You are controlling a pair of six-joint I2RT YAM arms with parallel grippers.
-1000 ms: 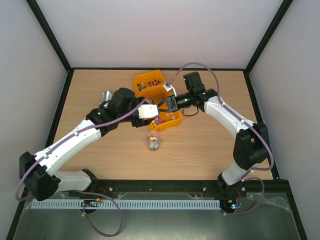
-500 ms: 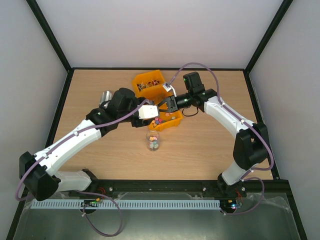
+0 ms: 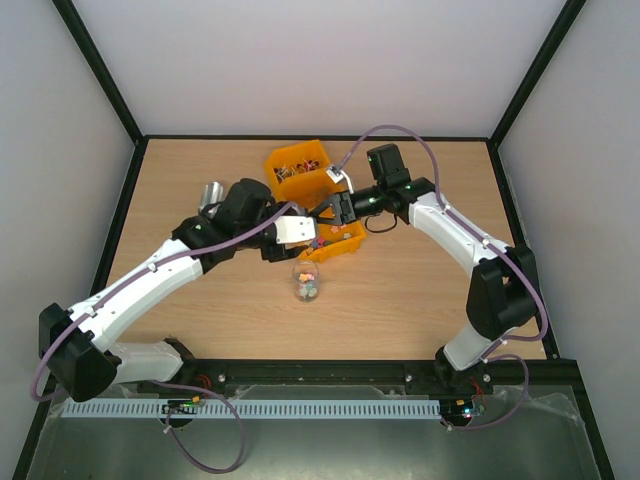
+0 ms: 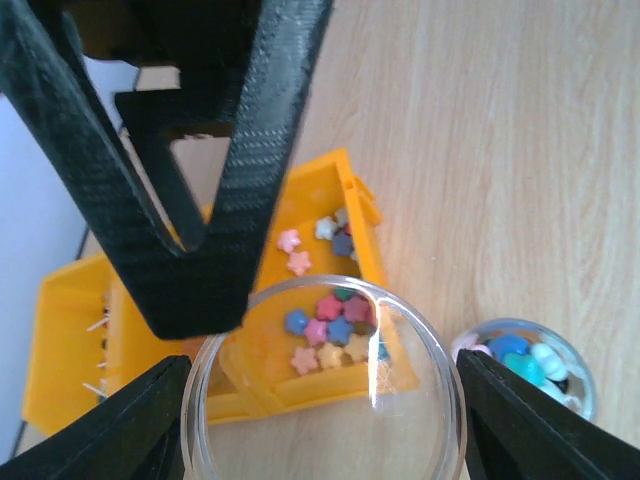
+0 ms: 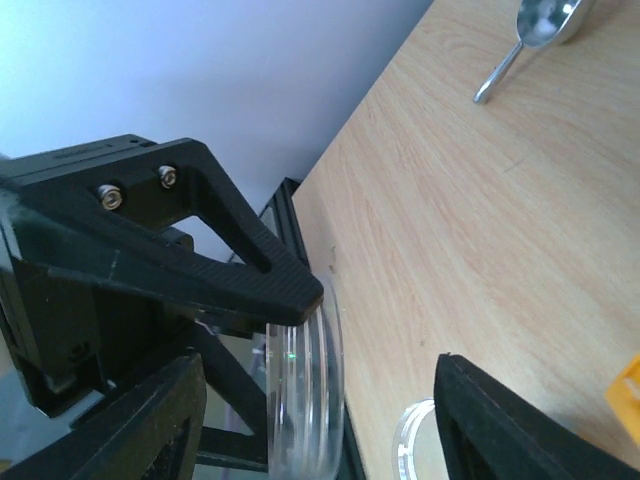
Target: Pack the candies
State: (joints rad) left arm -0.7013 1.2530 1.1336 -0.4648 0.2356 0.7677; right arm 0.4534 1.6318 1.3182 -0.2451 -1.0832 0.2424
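Clear lid point(image 4: 330, 445) clamped by its rim between the fingers of the left gripper point(image 4: 320, 400). The left arm stretches diagonally from the near left corner to mid-table, its wrist looking down over the near yellow bin point(image 4: 368, 215). Right arm rises from the near right corner, folds at the elbow and reaches leftward. The right gripper point(image 3: 322, 213) meets the lid from the opposite side with jaws spread, the lid edge-on between them without visible contact. Candies point(image 4: 325, 325), star-shaped in pink, blue and yellow, lie loose in the near bin. More fill a small clear jar point(image 4: 588, 392) on the wooden table point(image 3: 420, 290) just in front of it. A second yellow bin point(image 3: 283, 157) sits behind, and a metal scoop point(image 5: 545, 20) lies to the left of the bins.
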